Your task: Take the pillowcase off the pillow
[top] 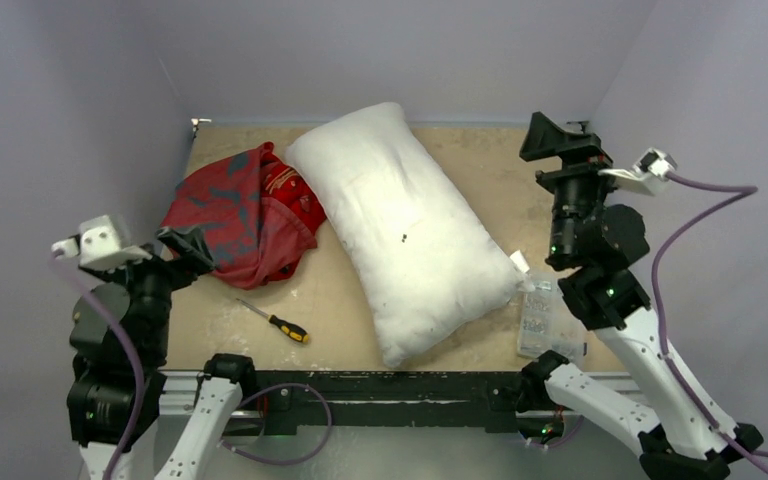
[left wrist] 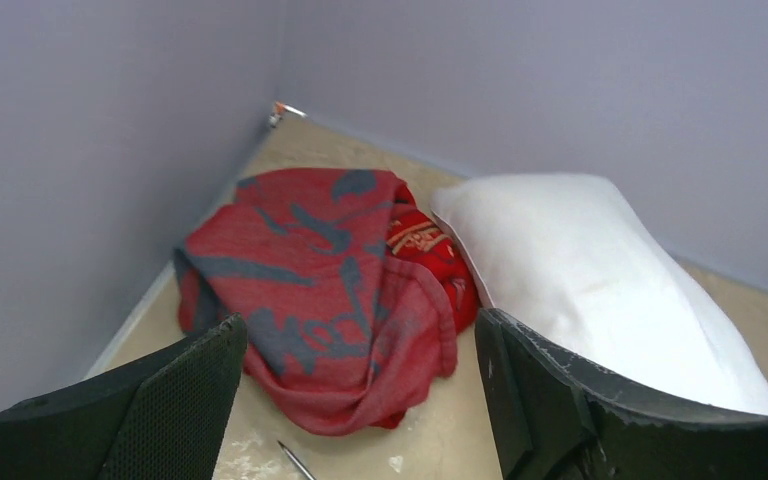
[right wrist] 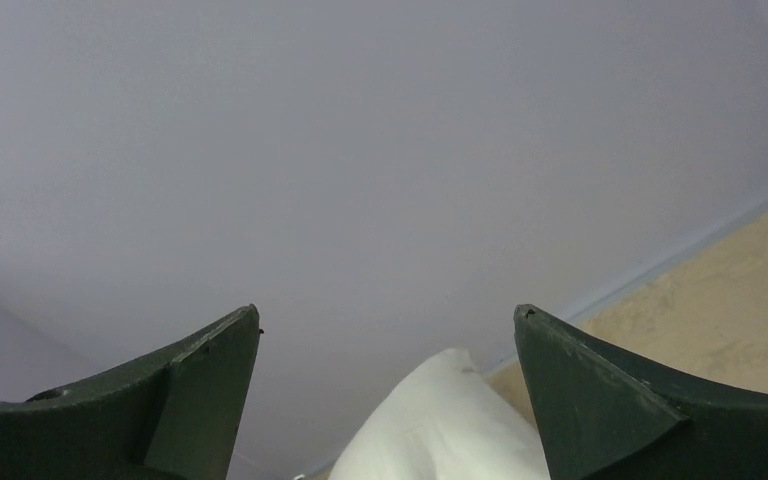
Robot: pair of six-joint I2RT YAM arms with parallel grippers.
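Note:
The red pillowcase (top: 243, 212) with grey-blue marks lies crumpled on the table at the far left, fully off and beside the white pillow (top: 405, 230), which lies bare and diagonal across the middle. In the left wrist view the pillowcase (left wrist: 320, 290) lies ahead of the jaws with the pillow (left wrist: 600, 270) to its right. My left gripper (top: 188, 248) is open and empty, just near of the pillowcase. My right gripper (top: 557, 137) is open and empty, raised at the right, with the pillow's corner (right wrist: 450, 425) below it.
A screwdriver (top: 278, 322) with a yellow and black handle lies on the table near the front, between pillowcase and pillow. A clear plastic box (top: 545, 318) sits at the pillow's near right corner. Grey walls close the table on three sides.

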